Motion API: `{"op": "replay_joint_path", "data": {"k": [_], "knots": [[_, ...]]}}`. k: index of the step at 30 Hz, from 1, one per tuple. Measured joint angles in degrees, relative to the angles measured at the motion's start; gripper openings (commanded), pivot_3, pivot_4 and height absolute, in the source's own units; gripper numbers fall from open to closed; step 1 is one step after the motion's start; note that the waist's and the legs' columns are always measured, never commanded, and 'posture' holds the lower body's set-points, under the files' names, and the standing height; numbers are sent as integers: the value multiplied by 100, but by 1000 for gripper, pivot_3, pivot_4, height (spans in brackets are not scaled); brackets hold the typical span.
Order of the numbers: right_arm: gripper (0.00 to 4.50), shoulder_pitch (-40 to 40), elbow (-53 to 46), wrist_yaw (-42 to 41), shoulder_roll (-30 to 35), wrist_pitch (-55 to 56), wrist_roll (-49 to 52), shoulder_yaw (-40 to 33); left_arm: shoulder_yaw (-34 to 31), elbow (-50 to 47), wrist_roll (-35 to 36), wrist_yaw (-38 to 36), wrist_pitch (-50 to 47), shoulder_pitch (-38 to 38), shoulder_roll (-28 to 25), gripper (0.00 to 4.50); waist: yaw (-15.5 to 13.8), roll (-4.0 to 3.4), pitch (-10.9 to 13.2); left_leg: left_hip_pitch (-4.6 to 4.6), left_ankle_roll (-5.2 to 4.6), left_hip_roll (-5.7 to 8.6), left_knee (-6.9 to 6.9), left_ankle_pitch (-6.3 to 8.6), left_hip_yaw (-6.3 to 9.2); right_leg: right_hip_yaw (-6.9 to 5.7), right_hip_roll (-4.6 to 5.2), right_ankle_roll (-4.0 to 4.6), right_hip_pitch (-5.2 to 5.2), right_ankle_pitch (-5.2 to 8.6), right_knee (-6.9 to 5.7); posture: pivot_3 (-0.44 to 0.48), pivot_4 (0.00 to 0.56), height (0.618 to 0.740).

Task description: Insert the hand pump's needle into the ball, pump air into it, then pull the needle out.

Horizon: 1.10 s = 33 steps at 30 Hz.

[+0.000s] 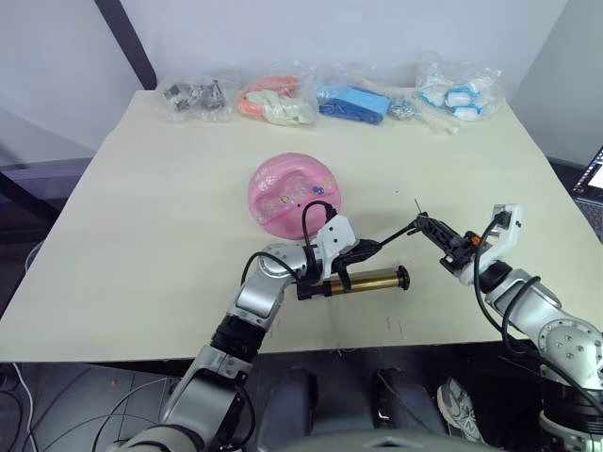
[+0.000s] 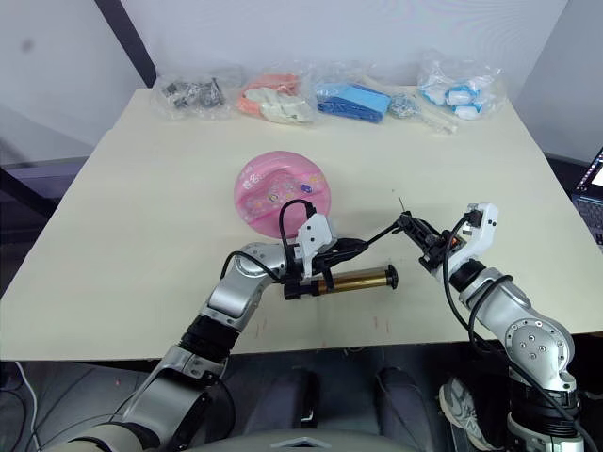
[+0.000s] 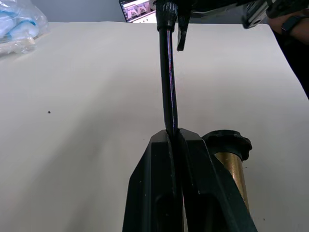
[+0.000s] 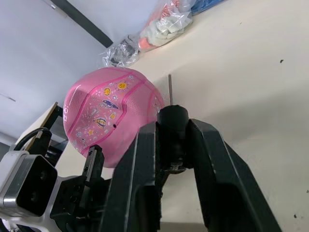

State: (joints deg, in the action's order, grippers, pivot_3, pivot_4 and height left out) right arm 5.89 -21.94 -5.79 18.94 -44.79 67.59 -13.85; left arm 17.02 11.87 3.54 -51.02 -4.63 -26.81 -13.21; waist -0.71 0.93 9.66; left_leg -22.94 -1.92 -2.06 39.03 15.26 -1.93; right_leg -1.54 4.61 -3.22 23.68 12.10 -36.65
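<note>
Pink rubber ball (image 1: 293,195), soft and likely to roll or dent, rests mid-surface (image 1: 141,235); left gripper (image 1: 372,249) fingers clamp the limp hose, right gripper (image 1: 426,225) fingers pinch the fragile needle (image 4: 170,89) by its fitting; hand pump (image 1: 363,281) alongside.

Left gripper (image 3: 176,140) fingers apparently pinched together, right gripper (image 4: 173,126) clamped, arms converging

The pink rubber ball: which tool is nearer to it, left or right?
Left. The left tool sits just in front of the pink rubber ball, pinching the black hose; the right tool is farther off, to its right.
</note>
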Motion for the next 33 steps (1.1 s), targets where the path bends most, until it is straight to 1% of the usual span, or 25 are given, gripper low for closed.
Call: {"op": "replay_joint_path", "data": {"k": [14, 16, 17, 19, 24, 25, 31, 33], "knots": [[359, 9, 2, -24, 4, 0, -41, 13, 0, 14, 24, -52, 5, -1, -5, 0, 0, 0, 0, -1, 0, 0, 0, 0, 0, 0, 0, 0, 0, 0, 0, 0, 150, 740], [359, 0, 2, -73, 62, -3, -58, 13, -5, 14, 70, -87, 2, 0, -12, 767, -1, 0, 0, -1, 0, 0, 0, 0, 0, 0, 0, 0, 1, 0, 1, 0, 150, 740], [359, 0, 2, -106, 94, -3, -62, 10, -10, 13, 102, -121, 1, 0, -17, 1036, 0, 0, 0, -1, 0, 0, 0, 0, 0, 0, 0, 0, 1, 1, 1, 0, 150, 740], [359, 0, 3, -177, 162, -3, -69, 2, -23, 8, 132, -135, -8, 0, -23, 2037, 0, 0, 0, -1, 0, -1, 0, 0, 0, -1, 0, 0, 1, 1, 1, 0, 150, 740], [359, -20, 74, -478, 376, -7, -94, -23, -84, -81, 338, -222, -92, 9, -88, 4311, -1, 0, 0, -3, 0, -1, 0, 0, 1, -1, 0, 0, 1, 1, 3, 0, 150, 740], [359, -27, 91, -559, 433, -7, -102, -37, -101, -154, 370, -254, -124, 23, -121, 4427, -1, 0, 0, -3, 0, -1, 0, 0, 1, -1, 0, 0, 1, 1, 3, 0, 150, 740], [359, -63, 241, -1187, 798, 7, -300, -55, -309, -624, 720, -391, -315, 167, -330, 4427, 0, 0, 0, -3, -1, -2, 0, 0, 2, -2, 0, 1, 2, 1, 4, 0, 150, 740], [359, -131, 242, -1691, 1072, 106, -614, 9, -438, -979, 922, -468, -446, 317, -568, 4427, 4, -1, 1, -3, 0, -3, -1, 0, 3, -2, -1, 2, 3, 2, 4, 0, 150, 740]]}}
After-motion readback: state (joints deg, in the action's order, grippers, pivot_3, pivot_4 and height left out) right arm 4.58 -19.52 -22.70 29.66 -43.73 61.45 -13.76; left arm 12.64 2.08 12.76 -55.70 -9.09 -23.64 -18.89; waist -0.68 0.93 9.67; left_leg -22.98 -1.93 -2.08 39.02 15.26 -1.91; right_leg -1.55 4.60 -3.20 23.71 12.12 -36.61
